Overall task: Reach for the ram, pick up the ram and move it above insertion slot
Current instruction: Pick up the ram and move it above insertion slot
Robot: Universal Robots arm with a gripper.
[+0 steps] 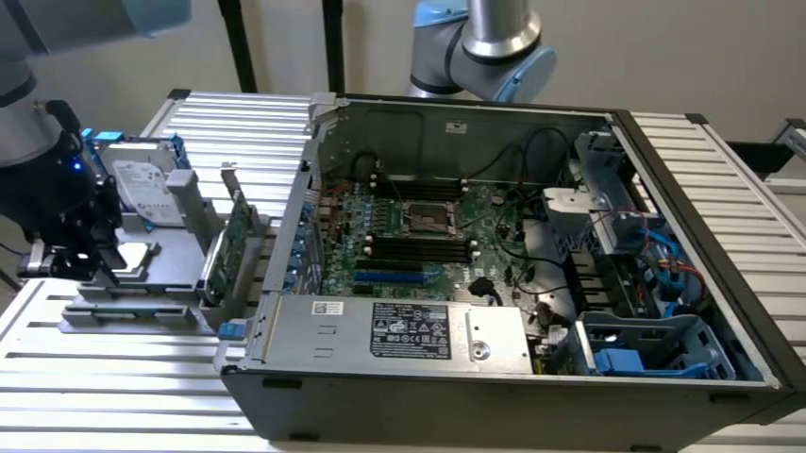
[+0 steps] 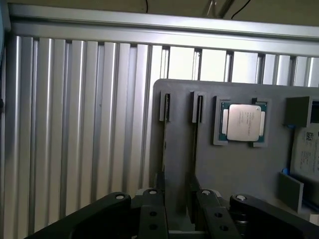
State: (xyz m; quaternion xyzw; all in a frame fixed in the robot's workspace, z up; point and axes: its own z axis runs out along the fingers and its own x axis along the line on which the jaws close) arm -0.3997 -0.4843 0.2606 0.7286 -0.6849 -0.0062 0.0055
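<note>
The end effector (image 1: 72, 269) hangs low over the grey fixture (image 1: 126, 316), which sits near the edge of the slatted surface (image 1: 113, 387) on the exterior view's left, just beside the open computer case (image 1: 504, 377); its 2 fingers (image 2: 152, 214) stand apart, released, with nothing clamped between them; in the wrist view, 2 narrow slotted holders run along the fixture, each showing a thin dark line, and I take the ram (image 2: 165, 144) to be such a line, a stick standing on edge and seen from above, though no green shows and I cannot tell whether both holders are filled; the fingers lie over the near end of these holders, next to the processor (image 2: 243, 122) in its own pocket; the hard drive (image 1: 142, 184) lies toward the fixture's far edge and the expansion card (image 1: 233, 247) stands along its edge nearest the case; by judgement the ram is light, stiff and fragile, with slick flat faces, so it is best pinched across those faces near mid-length, clear of the contact edge, and lifted straight so that it does not bind; the motherboard's black slots (image 1: 422, 247) lie inside the case, well apart from the end effector.
</note>
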